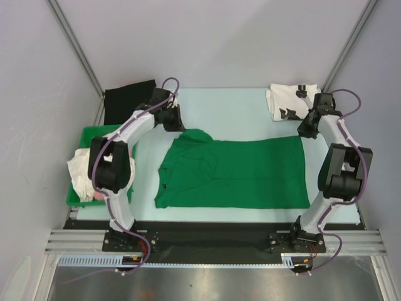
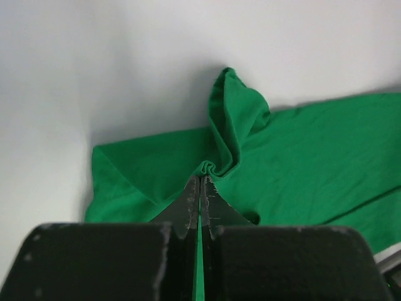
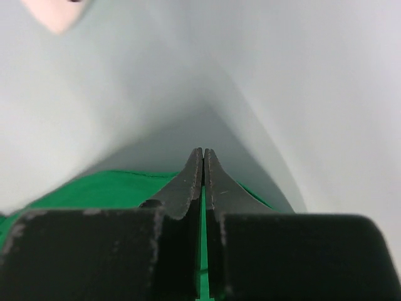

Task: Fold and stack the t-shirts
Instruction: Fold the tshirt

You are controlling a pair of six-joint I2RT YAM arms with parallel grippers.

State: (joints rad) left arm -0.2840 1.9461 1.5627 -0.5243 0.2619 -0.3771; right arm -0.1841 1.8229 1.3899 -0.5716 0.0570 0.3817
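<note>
A bright green t-shirt (image 1: pixel 238 172) lies spread flat across the middle of the table. My left gripper (image 1: pixel 180 125) is at the shirt's far left corner. In the left wrist view it (image 2: pixel 200 177) is shut on a bunched fold of the green t-shirt (image 2: pixel 313 157). My right gripper (image 1: pixel 306 132) is at the shirt's far right corner. In the right wrist view it (image 3: pixel 203 152) is shut low over the table, its tips past the edge of the green t-shirt (image 3: pixel 94 188), with green cloth showing between its fingers. A white t-shirt with black print (image 1: pixel 288 103) lies folded at the far right.
A black cloth (image 1: pixel 128 100) lies at the far left corner. A green bin (image 1: pixel 88 135) at the left edge holds crumpled white cloth (image 1: pixel 81 169). Grey walls enclose the table on three sides.
</note>
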